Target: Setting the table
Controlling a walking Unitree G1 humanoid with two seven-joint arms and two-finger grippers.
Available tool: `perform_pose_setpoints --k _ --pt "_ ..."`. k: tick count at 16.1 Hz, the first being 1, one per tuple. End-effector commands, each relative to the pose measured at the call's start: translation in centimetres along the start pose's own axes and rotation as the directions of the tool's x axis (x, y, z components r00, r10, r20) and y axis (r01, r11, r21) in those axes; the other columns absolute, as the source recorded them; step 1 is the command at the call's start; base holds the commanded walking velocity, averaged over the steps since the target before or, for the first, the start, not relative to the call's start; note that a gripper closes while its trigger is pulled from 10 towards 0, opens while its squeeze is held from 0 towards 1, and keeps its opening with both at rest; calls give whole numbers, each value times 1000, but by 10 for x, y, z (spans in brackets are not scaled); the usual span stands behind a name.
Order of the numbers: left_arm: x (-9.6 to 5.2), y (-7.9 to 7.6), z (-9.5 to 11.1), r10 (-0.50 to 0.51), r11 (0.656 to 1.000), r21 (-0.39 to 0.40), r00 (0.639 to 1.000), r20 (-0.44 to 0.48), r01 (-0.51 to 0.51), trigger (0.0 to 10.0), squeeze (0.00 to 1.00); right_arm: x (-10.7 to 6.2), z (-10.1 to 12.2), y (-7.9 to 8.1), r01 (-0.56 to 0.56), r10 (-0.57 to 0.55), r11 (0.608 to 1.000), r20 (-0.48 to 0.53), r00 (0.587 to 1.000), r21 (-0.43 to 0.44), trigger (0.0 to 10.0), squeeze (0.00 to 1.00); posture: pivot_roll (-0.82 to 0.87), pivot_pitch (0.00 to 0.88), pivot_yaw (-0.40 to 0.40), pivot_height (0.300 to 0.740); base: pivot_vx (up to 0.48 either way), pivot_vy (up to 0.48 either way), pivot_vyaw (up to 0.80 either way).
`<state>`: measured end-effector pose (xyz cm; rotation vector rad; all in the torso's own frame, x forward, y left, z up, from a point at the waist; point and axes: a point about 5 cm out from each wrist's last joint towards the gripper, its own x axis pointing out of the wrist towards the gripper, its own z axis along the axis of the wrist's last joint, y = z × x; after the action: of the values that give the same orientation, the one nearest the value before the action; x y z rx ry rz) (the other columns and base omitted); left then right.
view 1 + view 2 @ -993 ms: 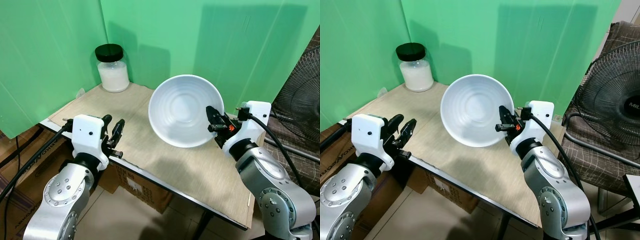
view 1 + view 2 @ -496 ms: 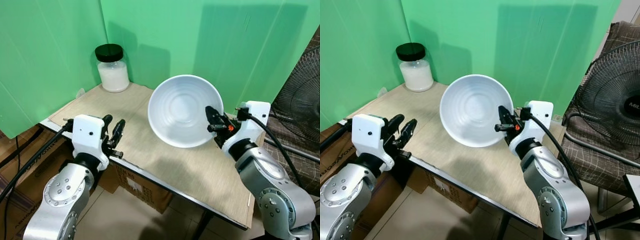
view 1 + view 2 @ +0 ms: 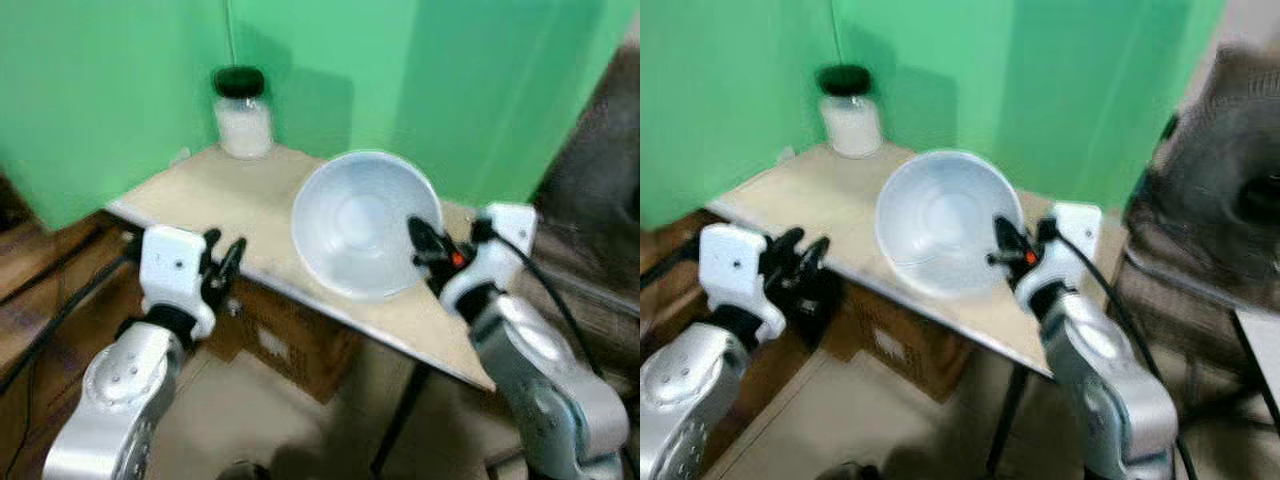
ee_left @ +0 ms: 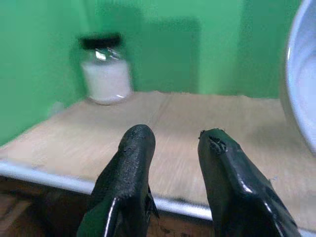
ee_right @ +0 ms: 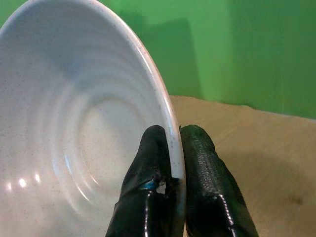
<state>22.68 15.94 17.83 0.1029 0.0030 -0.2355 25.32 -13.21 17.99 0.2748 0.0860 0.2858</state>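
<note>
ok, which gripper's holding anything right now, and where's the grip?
The right gripper holds the white bowl by its rim, one finger inside and one outside, with the bowl tilted above the table. The left gripper is open and holds nothing.

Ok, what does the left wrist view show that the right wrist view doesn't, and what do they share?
The left wrist view has the jar with its black lid at the back of the table, the table's near edge, and the open, empty left gripper. The right wrist view has the right gripper pinching the bowl's rim, one finger inside and one outside, plus the bowl's ringed inside. Shared: the bowl, the tabletop and the green backdrop.
</note>
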Motion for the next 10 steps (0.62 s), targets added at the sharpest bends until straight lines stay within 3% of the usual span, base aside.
perform_pose_setpoints --k 1,10 --pt "-1 0 -4 0 1000 -4 1000 -19 0 10000 0 1 7 3 -13 13 1000 40 999 -8 10000 0 -61 0 15 740 -270 0 0" --pt "0 0 -4 -8 1000 -3 1000 -23 8 10000 0 2 7 3 -6 7 1000 41 999 -6 10000 0 -60 0 21 740 -272 0 0"
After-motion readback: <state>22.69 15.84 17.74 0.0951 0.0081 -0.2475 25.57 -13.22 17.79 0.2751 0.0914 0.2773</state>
